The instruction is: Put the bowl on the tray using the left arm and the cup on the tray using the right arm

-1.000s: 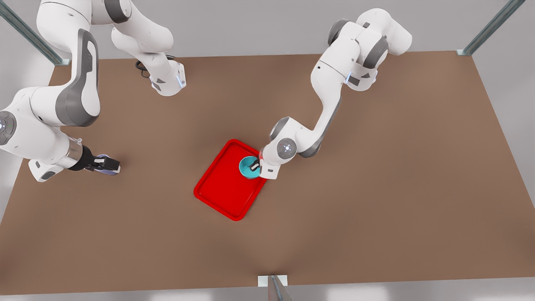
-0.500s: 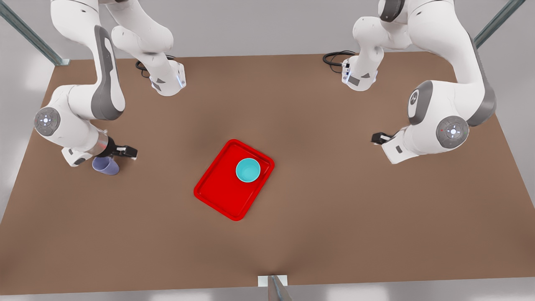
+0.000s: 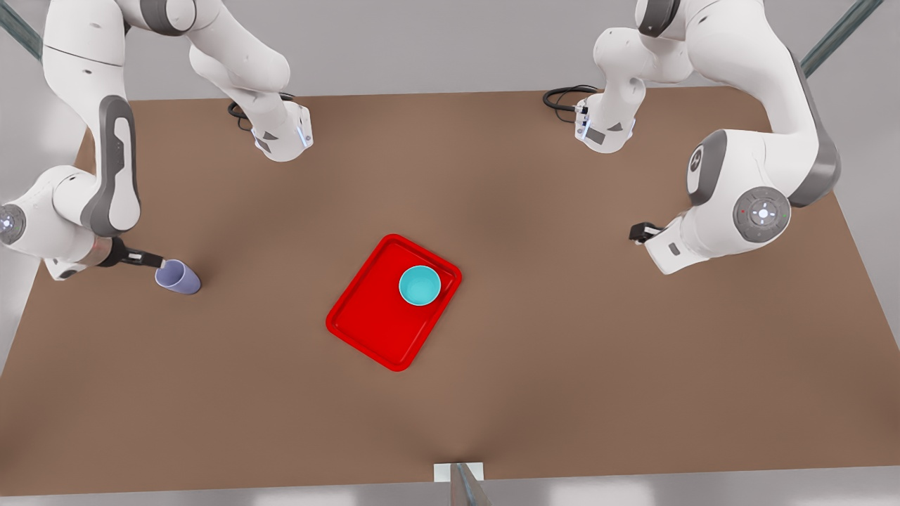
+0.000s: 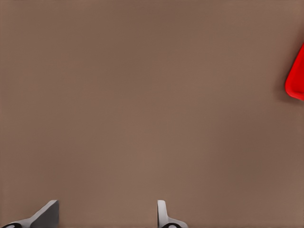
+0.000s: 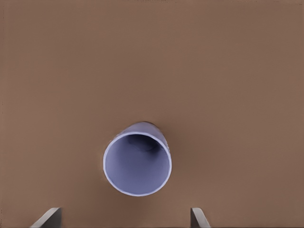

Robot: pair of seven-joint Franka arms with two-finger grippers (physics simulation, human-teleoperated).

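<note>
Fingers (image 5: 50, 216) of right gripper (image 5: 126, 218) spread wide, seemingly clear of cup (image 5: 137, 164)

- A brown table (image 3: 562, 365) spans the front view — matte and plain.
- Black cables (image 3: 562, 95) coil at its far edge.
- Grey metal frame struts (image 3: 837, 42) stand at the corners — one more at the near edge (image 3: 465, 485).

No readable text, labels, brands, numbers or signs appear on anything here.
</note>
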